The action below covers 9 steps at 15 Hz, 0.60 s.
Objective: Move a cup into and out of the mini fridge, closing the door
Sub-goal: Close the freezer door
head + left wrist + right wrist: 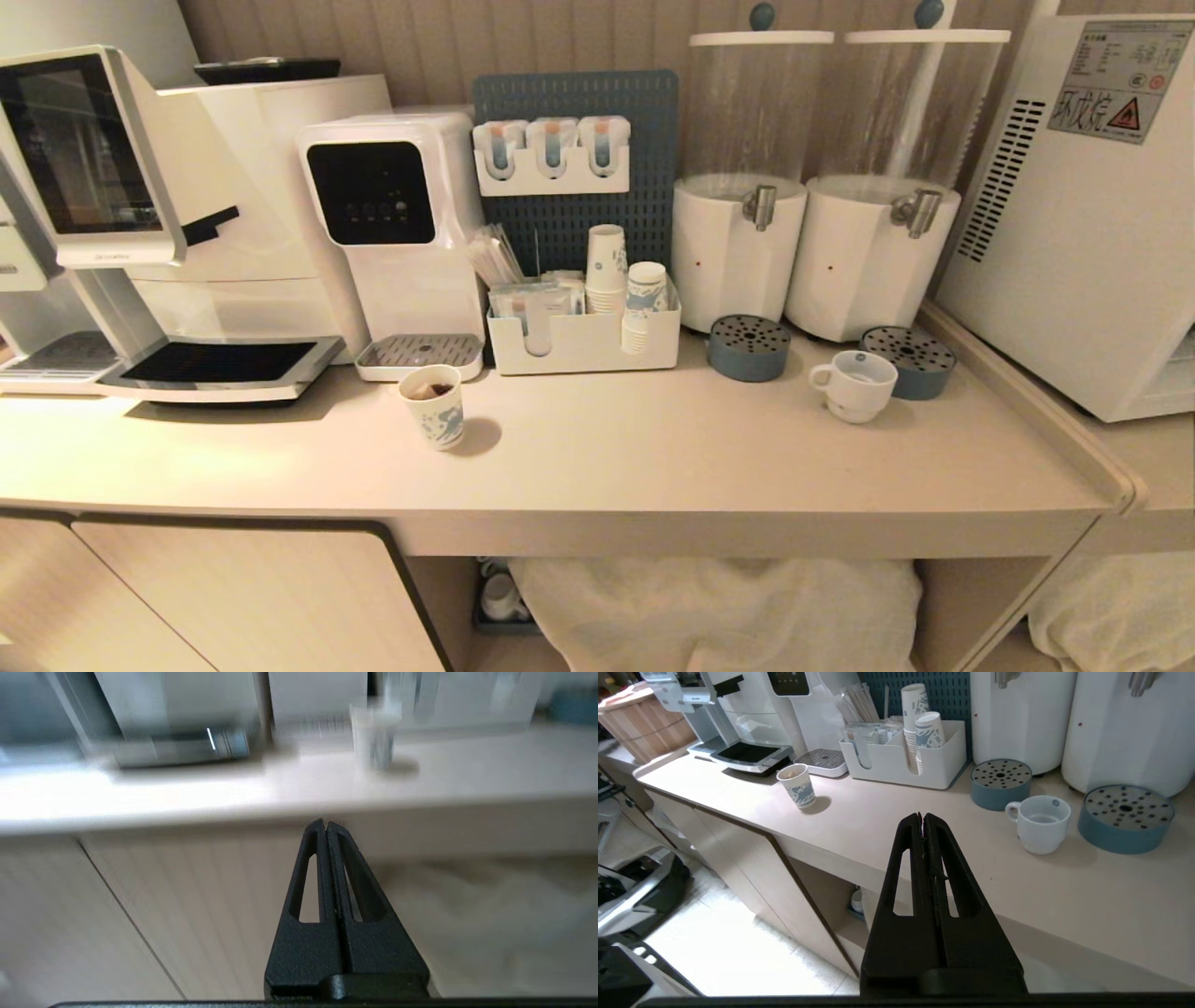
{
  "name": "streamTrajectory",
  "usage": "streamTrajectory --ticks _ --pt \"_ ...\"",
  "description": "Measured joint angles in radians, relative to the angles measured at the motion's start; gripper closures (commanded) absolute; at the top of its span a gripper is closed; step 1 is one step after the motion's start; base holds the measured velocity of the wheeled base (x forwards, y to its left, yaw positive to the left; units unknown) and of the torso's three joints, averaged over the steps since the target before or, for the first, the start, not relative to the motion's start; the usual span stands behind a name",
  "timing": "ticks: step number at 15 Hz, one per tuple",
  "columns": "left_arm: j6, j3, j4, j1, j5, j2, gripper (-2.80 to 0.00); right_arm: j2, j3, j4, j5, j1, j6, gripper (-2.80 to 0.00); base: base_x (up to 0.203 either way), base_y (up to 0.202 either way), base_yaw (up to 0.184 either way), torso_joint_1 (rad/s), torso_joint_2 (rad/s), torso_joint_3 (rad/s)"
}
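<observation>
The cup (855,384) stands upright on the counter (653,457), its loop handle pointing to nine o'clock in the head view, just at eight o'clock of the right-hand blue drip tray (909,361) and near the other blue drip tray (749,347). Nothing grips it. The mini fridge (1088,215) fills the three o'clock edge of the head view and is cut off there; only its vented side wall and warning sticker show, so its door cannot be seen and whether it is open or closed cannot be told.

Neither arm appears in the head view. The right gripper (923,817) has its two black fingers pressed flat together with nothing between them, hovering in front of the counter's front edge, apart from the cup, which sits toward three o'clock of the tips in the right wrist view. The left gripper (325,824) is likewise pressed together and empty, held low in front of the cabinet door (196,905) below the counter; that view is blurred, so the machines behind are hard to make out.

A paper cup (434,406) with blue pattern stands alone near the water dispenser (401,224); something brown lies inside it, unidentifiable. Stacked paper cups (607,266) sit in a white organiser (583,341). Under the counter, a white cloth (719,607) hides most of the open shelf
</observation>
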Motion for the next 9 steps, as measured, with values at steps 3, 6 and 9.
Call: streamTrajectory --ticks 3,6,9 --pt "0.008 -0.003 0.065 0.0 -0.017 0.0 0.0 0.034 -0.014 -0.053 0.0 0.0 0.014 0.0 0.0 0.0 0.0 0.0 0.0 0.0" --pt "-0.066 -0.002 0.164 0.0 -0.006 0.0 0.0 0.059 -0.012 -0.051 0.0 0.003 0.031 0.0 0.0 0.0 0.0 0.0 0.0 0.0" --pt "-0.07 0.0 0.148 0.0 -0.004 0.0 0.0 0.067 -0.021 -0.054 -0.016 0.103 0.076 0.0 0.0 0.0 0.0 0.0 0.0 0.0"
